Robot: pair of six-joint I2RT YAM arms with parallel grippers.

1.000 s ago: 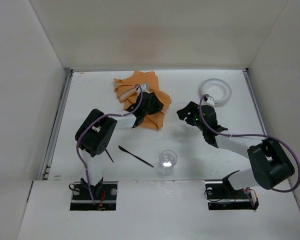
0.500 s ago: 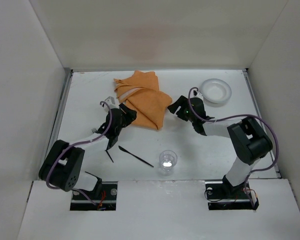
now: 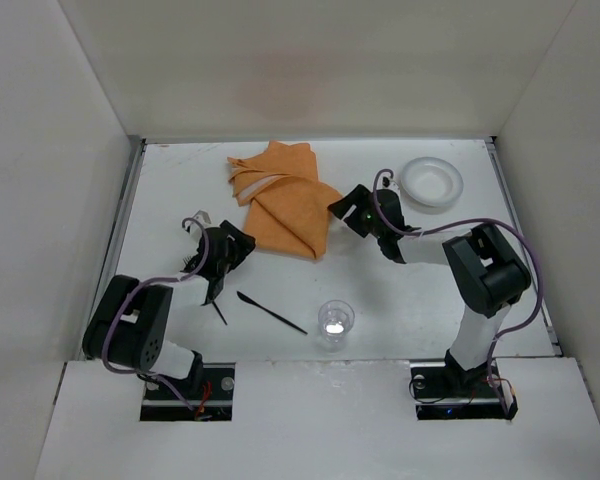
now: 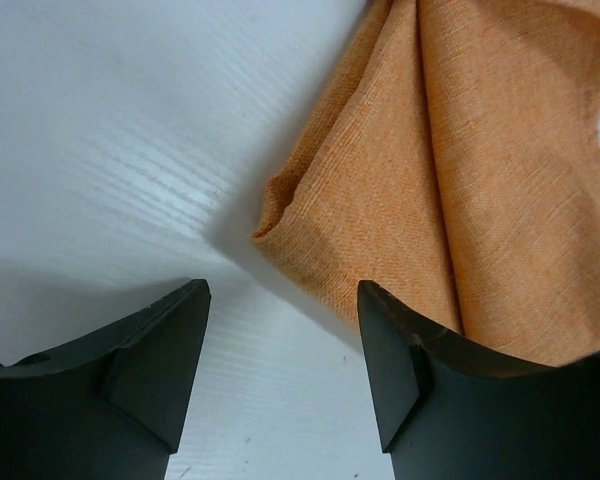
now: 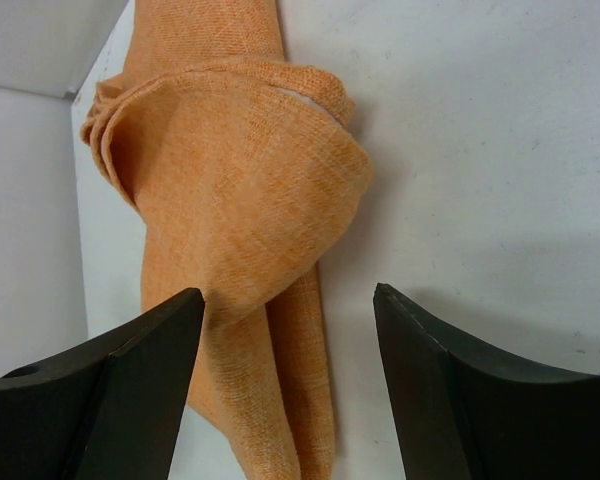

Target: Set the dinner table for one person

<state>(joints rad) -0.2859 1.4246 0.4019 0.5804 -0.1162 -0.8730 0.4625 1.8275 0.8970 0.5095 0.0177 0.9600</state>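
The orange cloth (image 3: 283,203) lies crumpled and folded on the white dinner table (image 3: 410,300), left of centre at the back. My left gripper (image 3: 244,241) is open and empty, low over the table at the cloth's near-left corner; the left wrist view shows that corner (image 4: 450,190) just beyond my gripper (image 4: 280,292). My right gripper (image 3: 339,208) is open and empty at the cloth's right edge; in the right wrist view a rolled fold of the cloth (image 5: 230,170) lies ahead of the gripper (image 5: 288,293), toward its left finger.
A white plate (image 3: 430,182) sits at the back right. A clear plastic cup (image 3: 335,321) stands near the front middle. A black knife (image 3: 271,312) lies left of the cup, and another short black utensil (image 3: 219,311) lies by the left arm. White walls surround the table.
My left gripper has let go of the cloth and drawn back to its near-left corner. My right gripper has moved left to the cloth's right edge. The cloth lies as it did before.
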